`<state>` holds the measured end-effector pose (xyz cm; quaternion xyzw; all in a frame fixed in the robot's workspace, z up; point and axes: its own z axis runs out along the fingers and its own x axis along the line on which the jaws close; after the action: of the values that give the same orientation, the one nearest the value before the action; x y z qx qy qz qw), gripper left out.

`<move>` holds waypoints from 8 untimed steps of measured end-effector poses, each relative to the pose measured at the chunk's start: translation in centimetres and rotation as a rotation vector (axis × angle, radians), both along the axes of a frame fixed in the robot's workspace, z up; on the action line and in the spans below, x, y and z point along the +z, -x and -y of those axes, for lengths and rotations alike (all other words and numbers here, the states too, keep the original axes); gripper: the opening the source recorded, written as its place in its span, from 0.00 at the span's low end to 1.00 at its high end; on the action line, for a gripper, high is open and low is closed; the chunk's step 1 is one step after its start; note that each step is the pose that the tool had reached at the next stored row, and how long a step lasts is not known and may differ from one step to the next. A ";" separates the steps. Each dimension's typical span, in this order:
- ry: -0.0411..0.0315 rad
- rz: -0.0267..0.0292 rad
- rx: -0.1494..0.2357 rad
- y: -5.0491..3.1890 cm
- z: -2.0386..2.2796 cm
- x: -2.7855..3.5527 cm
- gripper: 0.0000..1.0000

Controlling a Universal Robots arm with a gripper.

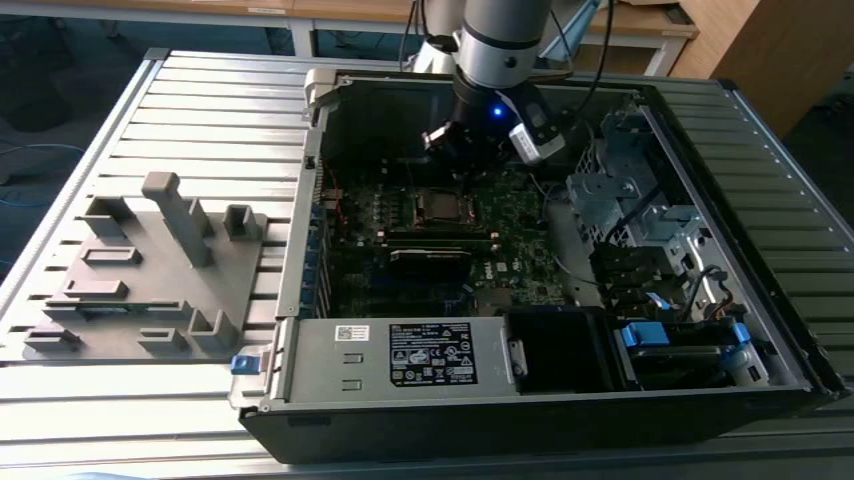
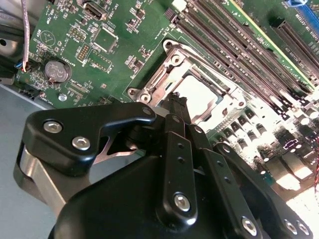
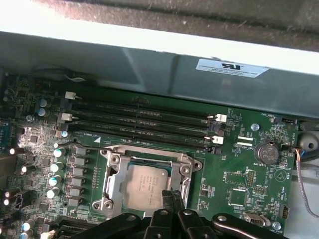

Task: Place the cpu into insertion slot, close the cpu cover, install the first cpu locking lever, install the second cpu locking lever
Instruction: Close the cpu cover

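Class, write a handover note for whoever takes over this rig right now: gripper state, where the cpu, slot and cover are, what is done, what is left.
Gripper: fingers shut, holding nothing, tips at the socket's edge beside the cpu.
Cpu: seated in the insertion slot, silvery face up.
Cpu cover: looks to lie flat around the cpu, which shows through its window.
Done: cpu placed; cover appears closed.
Left: the two locking levers; whether either is latched cannot be told.
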<state>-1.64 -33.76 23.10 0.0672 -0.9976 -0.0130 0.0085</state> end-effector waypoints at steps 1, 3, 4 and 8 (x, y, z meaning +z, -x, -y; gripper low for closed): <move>0.0000 0.0001 0.000 0.14 0.00 -0.01 0.11; -0.0002 0.0003 0.000 0.48 0.00 -0.02 0.11; -0.0001 0.0003 0.000 0.64 0.00 -0.03 0.11; 0.0000 0.0004 0.000 1.29 0.00 -0.05 0.11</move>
<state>-2.93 -33.76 23.06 0.0672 -0.9976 -0.0129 0.0083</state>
